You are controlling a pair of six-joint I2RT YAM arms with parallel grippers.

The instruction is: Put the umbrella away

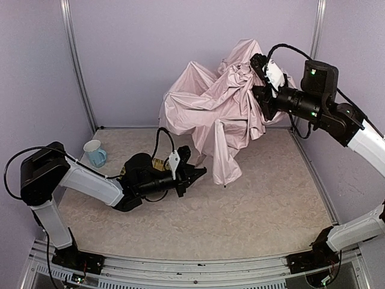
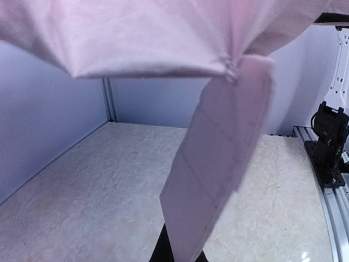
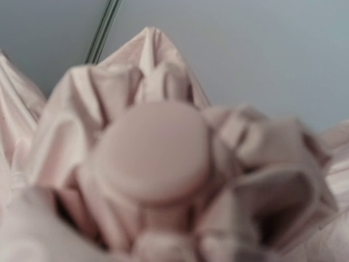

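The pale pink umbrella (image 1: 210, 102) hangs crumpled in the air above the back of the table. My right gripper (image 1: 263, 90) is shut on its upper right part and holds it up. The right wrist view shows only a round pink knob (image 3: 152, 153) and bunched fabric close in front, and the fingers are hidden. My left gripper (image 1: 198, 173) is well above the table, just left of a hanging flap (image 1: 225, 159). In the left wrist view the flap (image 2: 218, 164) hangs before the dark fingertips (image 2: 162, 252), which sit close together. I cannot tell if they touch it.
A light blue mug (image 1: 94, 153) stands at the left near the wall. A yellowish thing (image 1: 159, 163) shows partly behind my left wrist. The right arm's base (image 2: 327, 147) stands on the rail at the table's near edge. Purple walls enclose the table.
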